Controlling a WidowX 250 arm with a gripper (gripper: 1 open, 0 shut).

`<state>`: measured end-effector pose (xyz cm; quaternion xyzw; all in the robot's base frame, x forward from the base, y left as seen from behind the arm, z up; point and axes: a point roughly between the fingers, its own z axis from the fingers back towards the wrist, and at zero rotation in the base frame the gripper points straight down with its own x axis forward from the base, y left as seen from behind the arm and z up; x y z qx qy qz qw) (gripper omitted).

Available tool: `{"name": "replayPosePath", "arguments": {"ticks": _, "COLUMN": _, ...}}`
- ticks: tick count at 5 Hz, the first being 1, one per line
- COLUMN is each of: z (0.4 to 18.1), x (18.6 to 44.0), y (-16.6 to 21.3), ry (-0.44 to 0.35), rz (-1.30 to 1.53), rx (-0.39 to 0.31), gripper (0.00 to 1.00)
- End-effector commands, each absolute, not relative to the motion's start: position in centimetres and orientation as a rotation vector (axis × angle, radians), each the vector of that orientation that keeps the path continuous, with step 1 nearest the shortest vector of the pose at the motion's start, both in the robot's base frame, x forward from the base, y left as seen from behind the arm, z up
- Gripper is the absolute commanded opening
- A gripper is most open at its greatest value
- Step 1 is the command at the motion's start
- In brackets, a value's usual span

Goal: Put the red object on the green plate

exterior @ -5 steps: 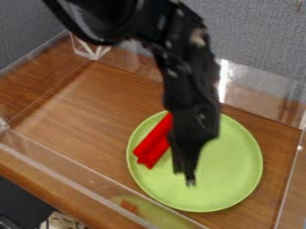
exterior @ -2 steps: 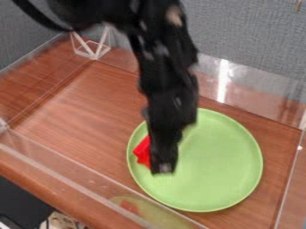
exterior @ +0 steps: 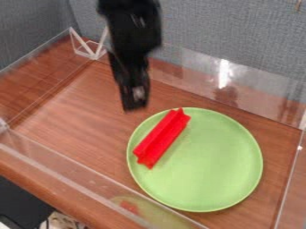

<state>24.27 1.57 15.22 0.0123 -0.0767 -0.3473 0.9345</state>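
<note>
Now the blurry black jaws (exterior: 131, 95) are up past the far left edge of the round, flat, lime-green plate (exterior: 223, 170); I can't tell if they are wide or narrow. Down and right from them, the long, bright red, ridged block (exterior: 164, 139) sits on the plate's left part, slanting from near left to far right. The job looks done.

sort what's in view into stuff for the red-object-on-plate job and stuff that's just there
For the job:
- red block, lying on the green plate
- green plate
- pincer, above the table, away from the block

Just there:
- white wire frame at the back left
- clear panel along the back
</note>
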Motion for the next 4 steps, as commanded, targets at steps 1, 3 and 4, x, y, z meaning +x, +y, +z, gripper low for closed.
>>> {"name": "replayPosePath", "arguments": {"ticks": 1, "z": 16.1, "x": 27.0, "y": 0.5, "ry": -0.192, "rz": -0.66, "rx": 0.032, "gripper": 1.0}}
{"name": "replayPosePath", "arguments": {"ticks": 3, "z": 15.2, "x": 27.1, "y": -0.3, "ry": -0.2, "rz": -0.632, "rx": 0.005, "gripper": 1.0}}
{"name": "replayPosePath", "arguments": {"ticks": 4, "z": 14.8, "x": 27.1, "y": -0.3, "ry": -0.197, "rz": -0.626, "rx": 0.0, "gripper": 1.0}}
